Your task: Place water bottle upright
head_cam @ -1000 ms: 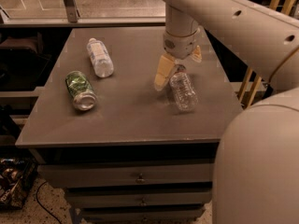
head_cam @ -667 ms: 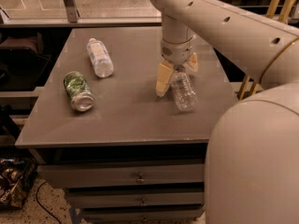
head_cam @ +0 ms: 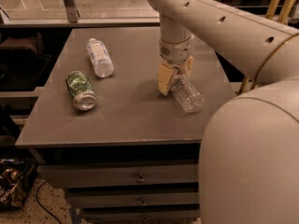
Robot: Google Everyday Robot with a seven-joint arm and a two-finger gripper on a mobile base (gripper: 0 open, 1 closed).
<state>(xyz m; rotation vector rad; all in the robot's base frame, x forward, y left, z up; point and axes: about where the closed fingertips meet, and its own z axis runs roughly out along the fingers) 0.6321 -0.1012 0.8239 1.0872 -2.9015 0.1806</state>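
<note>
Nearest the camera, on the right, the robot's pale body fills the corner, and below the front edge of the grey table is a stack of drawers with two small knobs showing. On the tabletop, three containers lie on their sides: one green drink can at the near left and two clear bottles. Of these, the water bottle is right of centre. Its ribbed base points toward the near right and its cap end is tucked up into the gripper, so it leans rather than lying flat. The gripper hangs straight down from the arm, which sweeps in from the far right. Its jaws are closing around the bottle's neck end, one yellowish finger on the left side and the other behind on the right. A hold at the top would probably let the base swing down onto the table as the neck is lifted, which suits standing it upright; it is not upright yet. Farther back on the left lies the second bottle, with a wide white label, well apart from the gripper and untouched.
</note>
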